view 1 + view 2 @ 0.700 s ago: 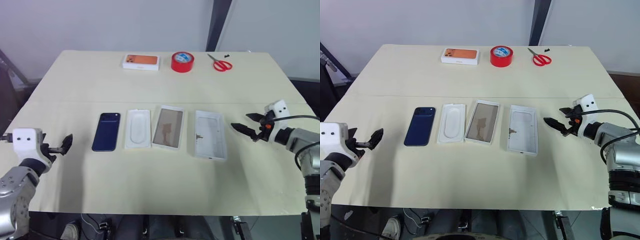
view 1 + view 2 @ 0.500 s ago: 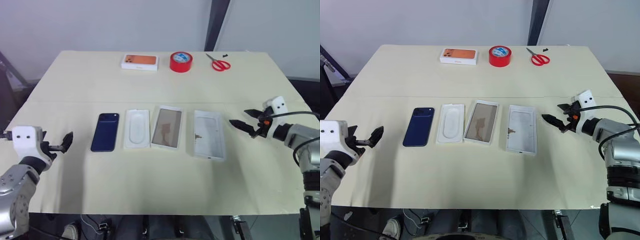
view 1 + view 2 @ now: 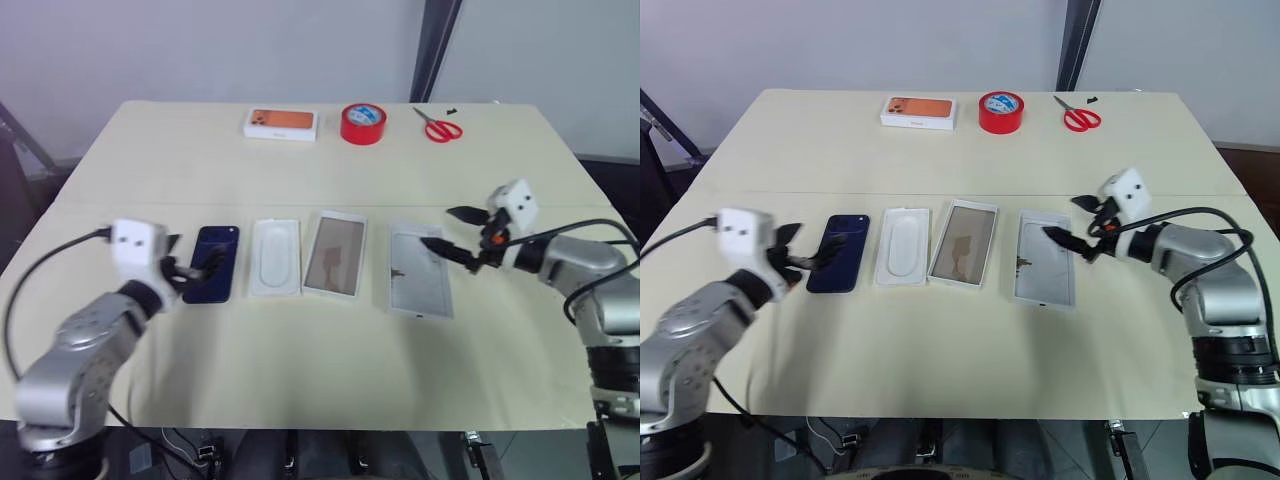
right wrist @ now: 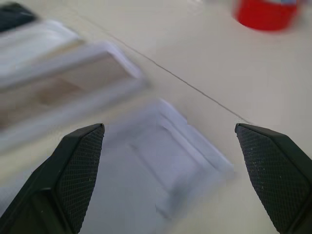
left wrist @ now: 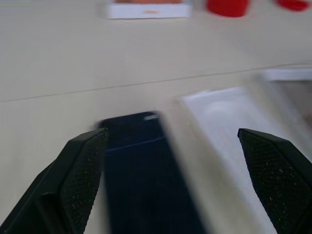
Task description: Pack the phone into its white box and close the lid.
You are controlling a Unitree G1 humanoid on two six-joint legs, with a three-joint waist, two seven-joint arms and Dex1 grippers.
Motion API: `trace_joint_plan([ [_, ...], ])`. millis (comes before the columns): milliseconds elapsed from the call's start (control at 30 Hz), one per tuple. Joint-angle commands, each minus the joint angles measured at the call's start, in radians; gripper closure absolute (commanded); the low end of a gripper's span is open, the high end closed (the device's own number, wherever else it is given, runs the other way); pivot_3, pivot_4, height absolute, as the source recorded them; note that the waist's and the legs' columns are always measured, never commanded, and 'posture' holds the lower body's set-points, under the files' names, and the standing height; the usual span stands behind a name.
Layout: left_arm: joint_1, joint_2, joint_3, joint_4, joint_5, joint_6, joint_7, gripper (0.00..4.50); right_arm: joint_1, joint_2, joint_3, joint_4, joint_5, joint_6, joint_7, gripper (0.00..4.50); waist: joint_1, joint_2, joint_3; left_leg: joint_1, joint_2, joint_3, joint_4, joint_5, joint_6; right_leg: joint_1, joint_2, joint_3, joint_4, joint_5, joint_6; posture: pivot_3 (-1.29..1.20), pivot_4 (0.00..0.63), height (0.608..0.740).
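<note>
1. Both arms have swung inward since the earlier pictures: the left gripper [image 3: 190, 268] now hangs over the near end of the phone [image 3: 213, 262], and the right gripper [image 3: 447, 232] sits above the far right part of the rightmost white tray [image 3: 419, 270].
2. Left jaws stand wide apart with nothing between them; the left wrist view looks along them at the dark phone [image 5: 146, 175], which lies flat between the two fingertips [image 5: 80, 178].
3. Right jaws are likewise wide and hold nothing; its wrist view shows the white tray [image 4: 165, 165] below and between its fingertips [image 4: 80, 168].
4. Four things lie in a row across the middle of the table [image 3: 300, 370], from left to right: the phone, the white moulded insert [image 3: 275, 257], a white-rimmed tray with a brownish inside [image 3: 336, 253], and the rightmost white tray.
5. Along the far edge sit an orange-faced box [image 3: 281, 123], a red tape roll [image 3: 363, 122] and red scissors [image 3: 440, 127].
</note>
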Motion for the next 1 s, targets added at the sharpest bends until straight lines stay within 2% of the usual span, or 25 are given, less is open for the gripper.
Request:
trace_joint_plan([
  [33, -0.05, -0.028, -0.056, -0.046, -0.026, 0.099, 0.056, 0.04, 0.019, 0.014, 0.031, -0.138, 0.015, 0.028, -0.026, 0.0, -0.002, 0.0, 0.0, 0.0, 0.0, 0.0, 0.0, 0.0, 0.0, 0.0, 0.0, 0.0, 0.0, 0.0, 0.0, 0.0, 0.15, 0.725],
  [167, -0.155, -0.149, -0.016, -0.003, -0.058, 0.251, 0.188, 0.04, 0.037, 0.049, 0.084, -0.236, 0.019, 0.058, -0.061, 0.0, 0.002, 0.0, 0.0, 0.0, 0.0, 0.0, 0.002, 0.0, 0.0, 0.0, 0.001, 0.0, 0.001, 0.0, 0.0, 0.0, 0.15, 0.725],
  [300, -0.203, -0.192, 0.027, 0.037, -0.047, 0.35, 0.244, 0.04, 0.051, 0.075, 0.12, -0.275, 0.015, 0.081, -0.09, 0.0, 0.0, -0.001, 0.0, 0.0, 0.0, -0.001, 0.003, 0.0, 0.0, 0.001, 0.002, 0.0, 0.002, 0.0, 0.0, 0.0, 0.15, 0.725],
  [400, -0.306, -0.276, 0.08, 0.106, -0.037, 0.48, 0.319, 0.04, 0.063, 0.054, 0.145, -0.331, 0.019, 0.088, -0.074, 0.0, 0.006, -0.002, 0.001, -0.001, 0.0, -0.001, 0.004, 0.003, -0.004, 0.001, 0.002, -0.001, 0.002, 0.0, 0.0, 0.0, 0.15, 0.725],
  [667, -0.413, -0.335, 0.098, 0.188, 0.006, 0.667, 0.318, 0.04, 0.077, 0.071, 0.156, -0.375, 0.027, 0.115, -0.108, 0.0, 0.02, -0.002, 0.001, -0.001, 0.0, -0.001, 0.006, 0.003, -0.005, 0.001, 0.004, -0.001, 0.001, 0.0, 0.0, 0.0, 0.15, 0.725],
  [900, -0.434, -0.374, 0.112, 0.262, 0.042, 0.707, 0.295, 0.04, 0.08, 0.081, 0.16, -0.389, 0.027, 0.118, -0.123, 0.0, 0.021, -0.002, 0.001, -0.001, 0.0, -0.001, 0.006, 0.003, -0.005, 0.001, 0.004, 0.0, 0.001, 0.0, 0.0, 0.0, 0.15, 0.725],
  [1000, -0.442, -0.384, 0.134, 0.288, 0.068, 0.693, 0.288, 0.89, 0.087, 0.076, 0.163, -0.392, 0.022, 0.113, -0.123, 0.0, 0.022, -0.002, 0.0, -0.001, 0.0, -0.001, 0.006, 0.003, -0.005, 0.001, 0.003, 0.0, 0.001, 0.0, 0.0, 0.0, 0.15, 0.725],
])
